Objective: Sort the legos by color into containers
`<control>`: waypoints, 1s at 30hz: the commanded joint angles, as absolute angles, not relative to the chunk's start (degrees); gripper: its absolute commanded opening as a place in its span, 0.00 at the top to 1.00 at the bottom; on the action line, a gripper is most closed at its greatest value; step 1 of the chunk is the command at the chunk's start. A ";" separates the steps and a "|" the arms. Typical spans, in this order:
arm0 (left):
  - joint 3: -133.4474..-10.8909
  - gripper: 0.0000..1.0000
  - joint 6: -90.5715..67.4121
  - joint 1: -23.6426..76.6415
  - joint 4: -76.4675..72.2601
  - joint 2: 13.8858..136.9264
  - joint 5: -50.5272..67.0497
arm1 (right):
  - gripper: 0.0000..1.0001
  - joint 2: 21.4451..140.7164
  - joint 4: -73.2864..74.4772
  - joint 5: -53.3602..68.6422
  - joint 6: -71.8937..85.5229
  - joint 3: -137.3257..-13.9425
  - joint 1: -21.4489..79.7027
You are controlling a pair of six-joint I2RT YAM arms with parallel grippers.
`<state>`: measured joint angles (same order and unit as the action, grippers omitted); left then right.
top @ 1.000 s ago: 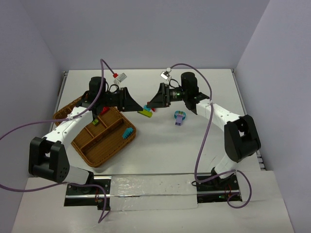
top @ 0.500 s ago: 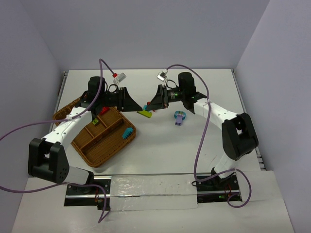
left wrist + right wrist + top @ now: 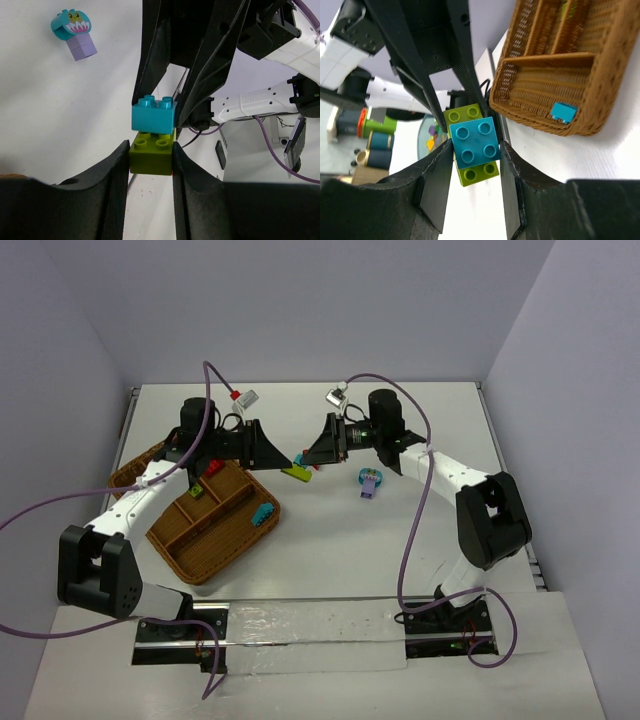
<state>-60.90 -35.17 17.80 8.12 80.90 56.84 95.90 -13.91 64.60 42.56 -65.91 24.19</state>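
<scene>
A lime-green brick (image 3: 296,473) with a teal brick (image 3: 300,460) stacked on it hangs above the table between my two grippers. My left gripper (image 3: 285,462) is shut on the green brick (image 3: 151,157). My right gripper (image 3: 309,457) is shut on the teal brick (image 3: 474,141), with the green one (image 3: 480,173) under it. The wicker tray (image 3: 215,540) lies at the left, also showing in the right wrist view (image 3: 600,100). It holds a teal brick (image 3: 264,514), a red brick (image 3: 198,491) and a lime-green brick (image 3: 214,468).
A purple brick with a teal monster head (image 3: 369,482) lies on the table right of the grippers, also in the left wrist view (image 3: 75,32). More of the wicker (image 3: 135,468) tray shows behind my left arm.
My right gripper has closed onto the teal brick of the stack. My left gripper has held still on the green brick.
</scene>
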 commanded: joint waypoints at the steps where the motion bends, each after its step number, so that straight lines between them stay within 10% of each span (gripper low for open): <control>1: -63.11 1.00 -33.89 17.49 6.55 79.51 56.48 | 1.00 95.83 -12.69 62.11 42.68 -66.63 23.12; 13: -64.37 1.00 -31.75 17.28 10.35 79.72 55.05 | 1.00 97.50 -18.54 54.50 51.32 -61.51 21.03; 18: -60.63 1.00 -29.54 14.53 16.35 75.32 52.53 | 1.00 96.69 2.28 37.28 41.81 -65.13 20.21; 30: -61.39 1.00 -32.03 1.41 34.45 70.16 20.38 | 1.00 94.54 13.21 25.73 35.41 -66.08 20.21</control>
